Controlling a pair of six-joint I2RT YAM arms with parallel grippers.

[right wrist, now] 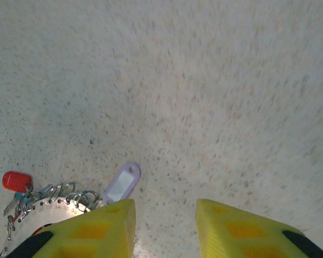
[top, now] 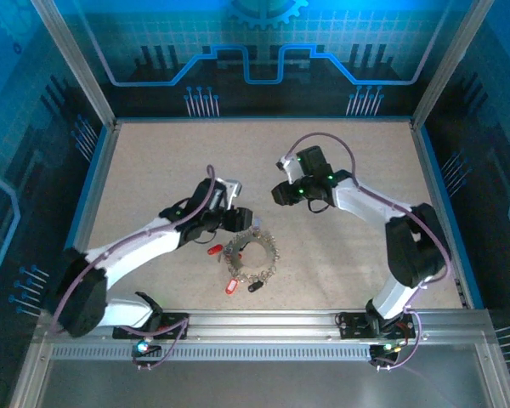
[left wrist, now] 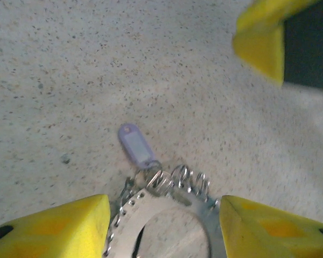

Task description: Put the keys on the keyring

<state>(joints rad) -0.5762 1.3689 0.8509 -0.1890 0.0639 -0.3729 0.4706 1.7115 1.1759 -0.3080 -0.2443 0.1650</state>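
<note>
Step in hand, as judged: approach and grasp of the bunch; nothing is held yet.

- A flat metal ring edged with small wire rings lies on the desk (top: 348, 280), front centre, between the two arms.
- The left gripper (top: 238, 223) sits just beside the far edge of the circle. In the left wrist view its fingers (left wrist: 70, 226) are spread wide and straddle the keyring (left wrist: 124, 212); they do not touch the metal.
- The right gripper (top: 285, 194) hangs apart from the bunch, on its far right side. Its fingers (right wrist: 105, 223) are parted by a narrower gap, with only bare desk between them.
- A pale tag (left wrist: 135, 144) lies flat, pointing away from the circle. A red tag (right wrist: 16, 181) sits at the rim on the left arm's side. Whether either one's key is threaded on the ring cannot be told.

Next move, as judged: the left fingers are to be closed on the ring edge to steady it. The right gripper is then to be brought down onto a key head by the pale tag. A low, flat pinch is called for, since the keys are thin and lie flush on the desk.
</note>
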